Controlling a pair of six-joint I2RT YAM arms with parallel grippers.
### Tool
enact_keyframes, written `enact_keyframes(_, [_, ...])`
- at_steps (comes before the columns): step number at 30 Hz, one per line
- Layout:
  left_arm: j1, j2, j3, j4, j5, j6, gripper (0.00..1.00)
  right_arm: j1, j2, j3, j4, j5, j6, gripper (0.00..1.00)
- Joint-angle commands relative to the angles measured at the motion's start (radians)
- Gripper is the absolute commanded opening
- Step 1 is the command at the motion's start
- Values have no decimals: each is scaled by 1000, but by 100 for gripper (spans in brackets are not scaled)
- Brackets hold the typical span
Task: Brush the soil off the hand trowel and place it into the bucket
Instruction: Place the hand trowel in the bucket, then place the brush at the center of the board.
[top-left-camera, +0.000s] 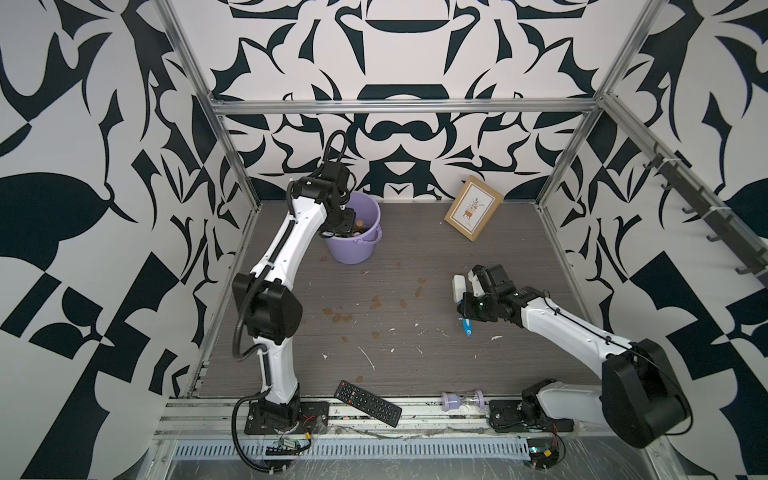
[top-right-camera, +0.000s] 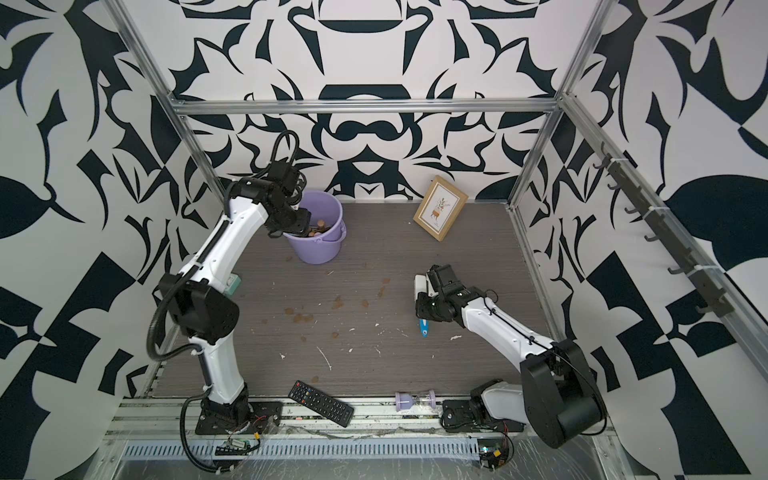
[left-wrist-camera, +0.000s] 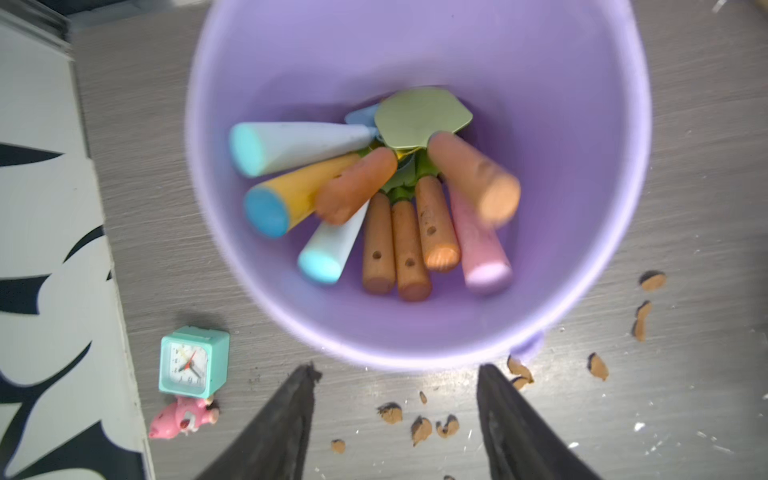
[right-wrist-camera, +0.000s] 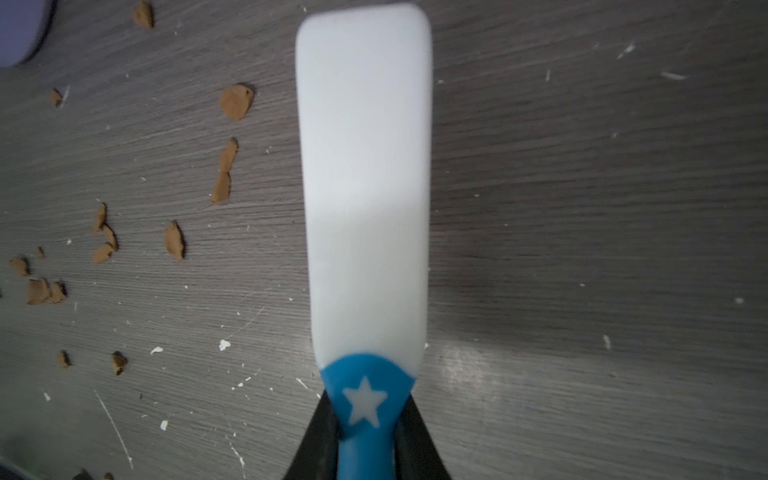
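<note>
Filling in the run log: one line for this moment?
left gripper: open over bucket | trowel: inside bucket, blurred | right gripper: shut on brush | soil: crumbs on table

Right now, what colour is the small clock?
The clock is mint green with a white face, clearest in the left wrist view.

left arm (top-left-camera: 286, 241): white shells, black joints, black ribbed hose (top-left-camera: 237, 328) | right arm (top-left-camera: 557, 324): same colours, thin black wire (top-left-camera: 590, 328) | left claw (left-wrist-camera: 397, 368): black tapered fingers (left-wrist-camera: 282, 424)
</note>
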Motion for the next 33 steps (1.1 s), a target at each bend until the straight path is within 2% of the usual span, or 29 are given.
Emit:
enact_keyframes(1, [-32, -241, -186, 158, -2, -59, 75, 4, 42, 61, -41, 88, -42, 0])
enact_keyframes(4, [-54, -442, -413, 316, 40, -106, 100, 4, 93, 84, -58, 127, -49, 0])
enact_keyframes(12, [-58, -803, -765, 435, 52, -215, 99, 4, 178, 103, -58, 166, -51, 0])
enact_keyframes(14, [-59, -855, -839, 461, 54, -220, 100, 4, 188, 104, -51, 168, -45, 4])
enact_keyframes(22, [-59, -876, -973, 459, 50, -262, 99, 6, 216, 110, -65, 180, -39, 23])
enact_keyframes(33, [-59, -867, -1015, 480, 85, -270, 100, 8, 169, 86, -63, 165, -19, 35])
